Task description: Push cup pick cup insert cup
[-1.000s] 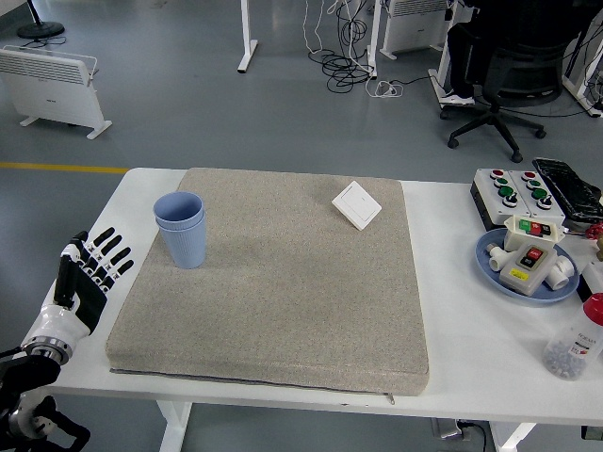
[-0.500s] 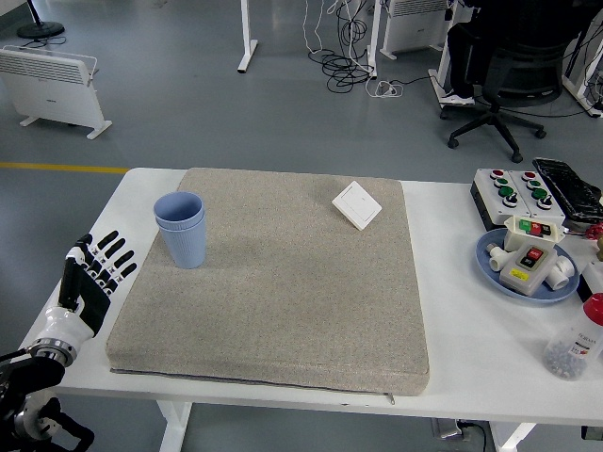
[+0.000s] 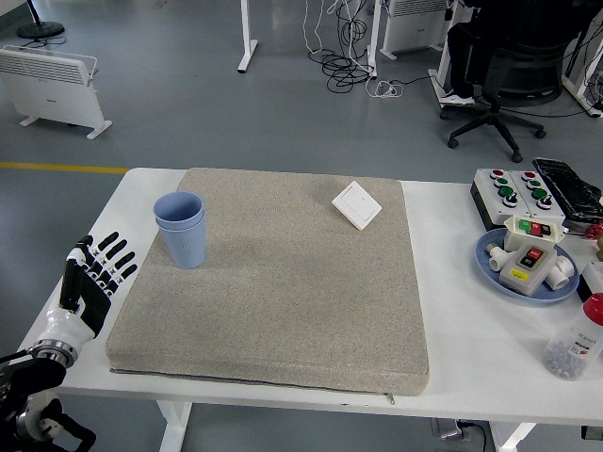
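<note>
A white table fills the lower part of the view, and a large grey mat covers most of its middle, lying flat with its near edge close to the table's front.

On the mat's far left corner area stand the cups — two blue ones, one nested inside the other, upright, the inner rim showing just above the outer. They sit close to the mat's left edge, touched by nothing.

At the table's right end lies a blue plate carrying a small switch box with red and green buttons and some white fittings. Behind it sits a larger button box with red and green buttons, and a black device just beside that, at the far right edge. A clear bottle with a red cap stands near the front right corner.

The left hand rests over the table's left margin, beside the mat and well apart from the cups — its fingers are straight and spread, pointing up and away, gripping nothing. The black arm comes in from the lower left corner.

A small white switch plate lies tilted on the mat near its far right corner.
</note>
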